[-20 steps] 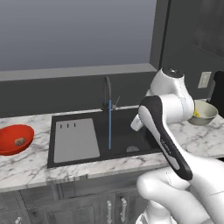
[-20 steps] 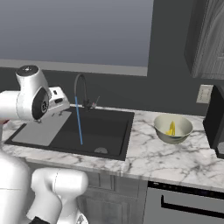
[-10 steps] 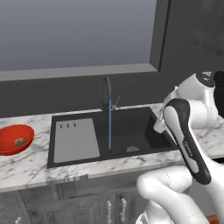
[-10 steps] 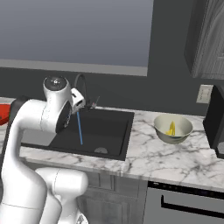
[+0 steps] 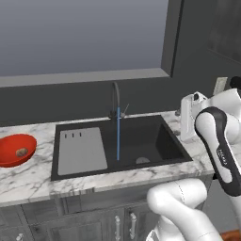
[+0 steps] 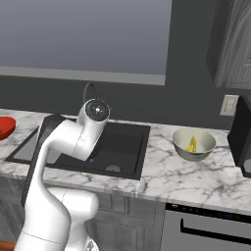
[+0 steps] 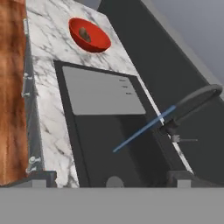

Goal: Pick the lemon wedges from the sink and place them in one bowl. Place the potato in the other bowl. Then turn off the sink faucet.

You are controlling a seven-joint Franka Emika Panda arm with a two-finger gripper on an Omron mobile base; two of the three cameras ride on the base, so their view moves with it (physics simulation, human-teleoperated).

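The black sink [image 5: 150,141] has a grey drainboard [image 5: 82,150] and its faucet [image 5: 115,96] still runs a blue stream [image 5: 118,136]. The red bowl [image 5: 14,149] on the left counter holds the potato [image 5: 21,152]. Both lemon wedges [image 6: 192,143] lie in the grey-beige bowl [image 6: 194,149] right of the sink. My gripper [image 5: 179,123] hovers at the sink's right edge, open and empty. In the hand view the gripper [image 7: 111,178] looks across the sink [image 7: 96,144] at the faucet [image 7: 194,101], its lever [image 7: 184,140] and the red bowl [image 7: 89,36] with the potato [image 7: 84,34].
A black appliance [image 6: 242,139] stands on the counter right of the grey-beige bowl, beside a wall outlet [image 6: 228,104]. My own arm [image 6: 68,142] covers part of the sink [image 6: 125,147] in the right base view. Marble counter [image 6: 196,174] runs on both sides.
The arm has swung right, carrying the hand from over the basin to the sink's right edge. The gripper stays open and empty. Water keeps running.
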